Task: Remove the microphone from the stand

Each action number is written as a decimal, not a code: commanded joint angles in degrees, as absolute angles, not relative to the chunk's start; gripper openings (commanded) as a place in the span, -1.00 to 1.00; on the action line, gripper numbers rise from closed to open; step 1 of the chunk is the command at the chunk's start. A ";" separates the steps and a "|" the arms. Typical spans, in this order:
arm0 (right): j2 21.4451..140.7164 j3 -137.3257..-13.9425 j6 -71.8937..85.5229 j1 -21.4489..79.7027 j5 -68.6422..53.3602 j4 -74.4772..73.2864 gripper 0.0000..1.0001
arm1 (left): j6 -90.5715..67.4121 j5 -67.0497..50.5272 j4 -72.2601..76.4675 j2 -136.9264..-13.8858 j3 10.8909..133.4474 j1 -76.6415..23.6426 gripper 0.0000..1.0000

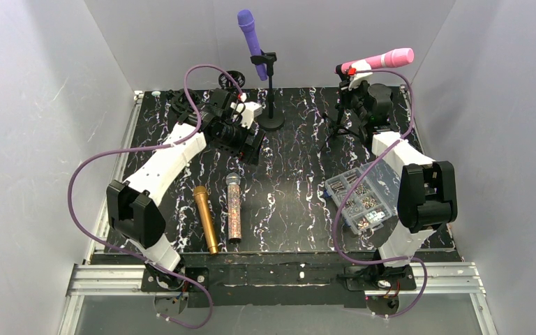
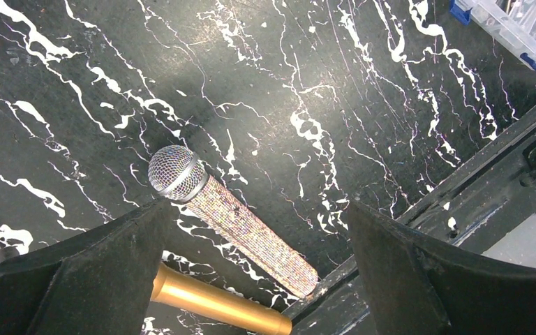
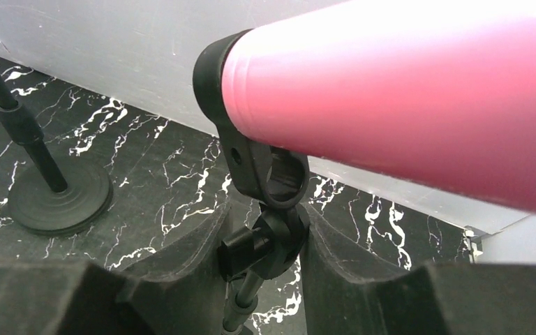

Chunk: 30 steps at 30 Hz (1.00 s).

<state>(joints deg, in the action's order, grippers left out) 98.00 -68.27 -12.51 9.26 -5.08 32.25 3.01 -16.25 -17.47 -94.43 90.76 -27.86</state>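
The pink mic (image 1: 380, 60) sits in its clip on top of the tripod stand (image 1: 342, 118), upper right of the top view, lying almost level with its head toward the right wall. The right tool (image 3: 265, 218) is just under it. Its fingers (image 3: 181, 279) flank the stand's swivel joint closely, but I cannot tell whether they press on it. The left tool (image 2: 257, 208) hangs spread and empty over the tabletop (image 1: 286, 181), left of centre. Between its fingers in the wrist view lies a glitter mic (image 2: 234, 223), with a gold mic (image 2: 216, 303) beside it. A purple mic (image 1: 248, 33) stands tilted on a round-base stand (image 1: 272, 105) at upper centre. A clear parts box (image 1: 359, 199) lies near the right arm.
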 commanded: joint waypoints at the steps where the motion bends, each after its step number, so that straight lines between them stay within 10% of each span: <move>1: 97.10 -70.95 -11.08 9.49 -6.06 32.06 -0.25 | 3.88 -16.26 -20.63 -93.62 92.13 -27.86 0.97; 12: 91.83 -69.11 -9.03 9.49 -11.08 27.05 -0.97 | 5.11 -15.67 -20.65 -91.54 91.15 -27.91 0.97; 30: 81.49 -59.28 -4.87 18.39 -15.17 25.90 -0.97 | 7.16 -15.80 -20.30 -89.51 91.87 -27.86 0.96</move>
<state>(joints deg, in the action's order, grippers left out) 85.45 -61.14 -6.57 15.18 -14.50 21.52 5.58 -15.38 -16.78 -93.03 90.80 -27.86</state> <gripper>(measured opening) 0.444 0.981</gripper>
